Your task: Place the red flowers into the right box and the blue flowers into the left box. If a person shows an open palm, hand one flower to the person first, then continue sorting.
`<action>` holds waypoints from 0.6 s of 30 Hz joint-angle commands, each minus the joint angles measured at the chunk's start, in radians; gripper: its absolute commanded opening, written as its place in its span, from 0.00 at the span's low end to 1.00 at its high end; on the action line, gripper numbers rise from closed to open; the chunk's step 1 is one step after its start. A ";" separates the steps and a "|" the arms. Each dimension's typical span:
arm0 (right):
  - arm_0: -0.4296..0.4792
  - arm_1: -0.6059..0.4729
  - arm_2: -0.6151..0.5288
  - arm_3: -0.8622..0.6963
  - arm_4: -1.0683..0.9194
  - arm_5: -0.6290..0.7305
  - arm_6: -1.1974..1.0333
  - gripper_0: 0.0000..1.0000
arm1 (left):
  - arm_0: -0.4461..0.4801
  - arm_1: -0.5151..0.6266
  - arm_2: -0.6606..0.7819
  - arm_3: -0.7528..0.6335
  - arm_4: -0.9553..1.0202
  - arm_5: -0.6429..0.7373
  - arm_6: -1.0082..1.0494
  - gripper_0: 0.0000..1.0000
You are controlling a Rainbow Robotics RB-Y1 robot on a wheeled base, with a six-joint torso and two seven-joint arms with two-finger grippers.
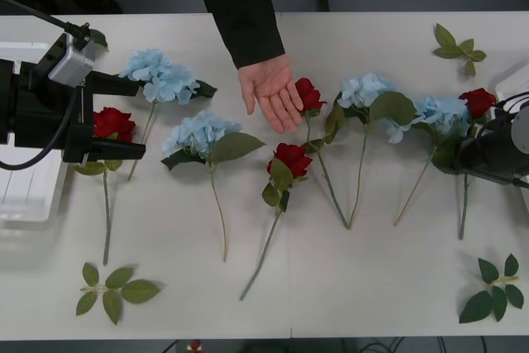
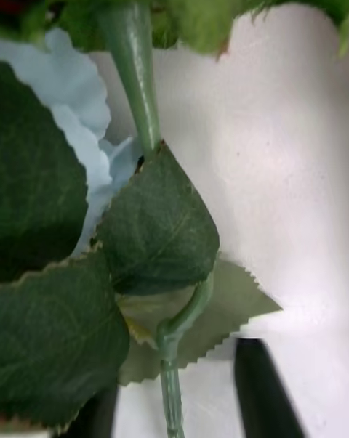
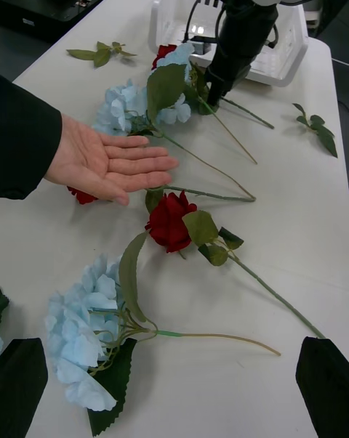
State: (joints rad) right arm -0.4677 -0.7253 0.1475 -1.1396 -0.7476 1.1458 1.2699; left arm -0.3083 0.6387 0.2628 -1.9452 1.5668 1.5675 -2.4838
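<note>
While a person's open palm (image 1: 271,93) reaches in from the far edge, bare hand flat and fingers spread at the end of a black sleeve (image 1: 240,6), the artificial red roses and pale-blue hydrangeas lie in a loose row across the white table (image 1: 347,287). One deep-red rose (image 1: 309,94) lies just beside the palm's fingertips, and a second rose (image 1: 291,159) lies nearer the robot, its thin green stem running toward the near edge. A fluffy blue hydrangea (image 1: 198,133) lies left of that, another (image 1: 159,74) farther back, and a third (image 1: 364,89) right of the palm.

At the right end, the right gripper (image 2: 174,391) sits low over the stem of the rightmost red rose (image 1: 478,102), its black fingers spread to either side of the stem and not closed on it; a blue hydrangea (image 1: 440,111) crowds that rose, leaves overlapping. The shallow white right box (image 3: 280,53) stands just behind that arm.

The left gripper (image 3: 174,387) hovers with its fingers wide apart at the left end, above another red rose (image 1: 112,124), beside the translucent white left box (image 1: 25,196).

Loose green leaf sprigs (image 1: 113,288) lie toward the table's corners, and the near strip between them is bare.
</note>
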 commanded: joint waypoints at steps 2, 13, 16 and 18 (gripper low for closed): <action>-0.019 0.035 0.001 -0.006 0.011 0.002 0.019 0.20 | -0.003 0.007 -0.004 -0.031 0.004 -0.007 0.020 1.00; -0.019 -0.014 -0.008 -0.049 0.005 0.032 0.043 0.00 | -0.003 0.007 -0.002 -0.031 0.006 -0.007 0.023 1.00; -0.019 -0.049 -0.057 -0.097 -0.006 0.106 0.112 0.00 | -0.002 0.009 -0.002 -0.031 0.007 -0.007 0.025 1.00; -0.017 -0.057 -0.115 -0.118 -0.015 0.164 0.177 0.00 | -0.002 0.007 -0.002 -0.031 0.007 -0.007 0.025 1.00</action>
State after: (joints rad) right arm -0.4694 -0.7402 0.1276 -1.1993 -0.7508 1.2646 1.3131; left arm -0.3083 0.6387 0.2628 -1.9452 1.5668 1.5675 -2.4838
